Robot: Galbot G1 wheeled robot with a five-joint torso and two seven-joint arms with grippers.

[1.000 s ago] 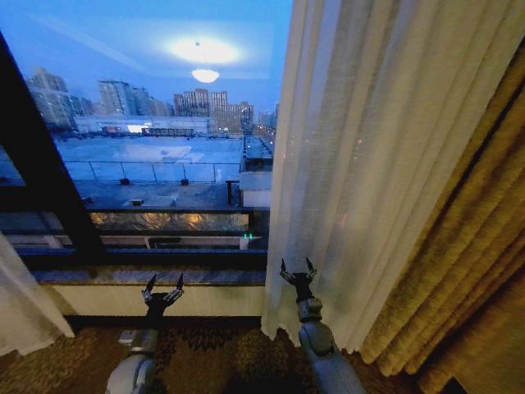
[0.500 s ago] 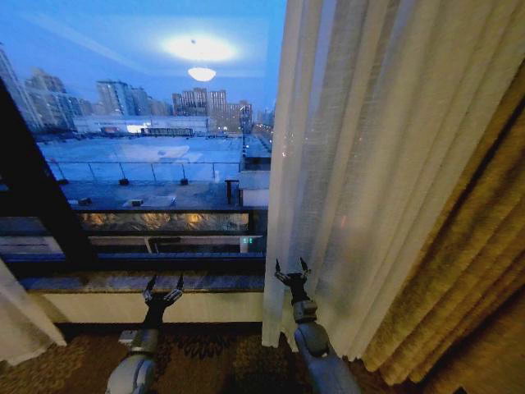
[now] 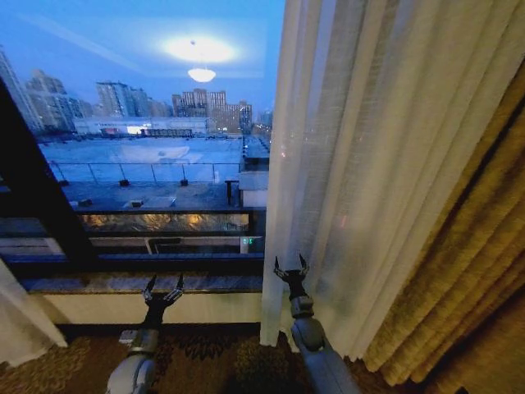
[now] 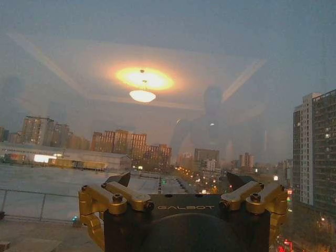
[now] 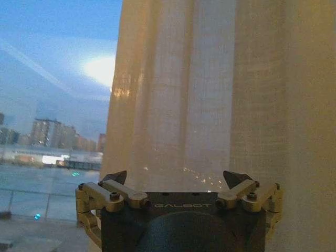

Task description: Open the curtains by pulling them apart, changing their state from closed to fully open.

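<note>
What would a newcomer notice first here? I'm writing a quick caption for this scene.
The tall sheer curtain hanging on the right, with the right gripper raised open-fingered at its inner edge. Beside it, the bare window shows a dusk city skyline, and the left gripper waits open in front of the sill.

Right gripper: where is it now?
Head view: right gripper, open, sits low and right of centre at the inner edge of the right sheer curtain, not gripping it.
</note>
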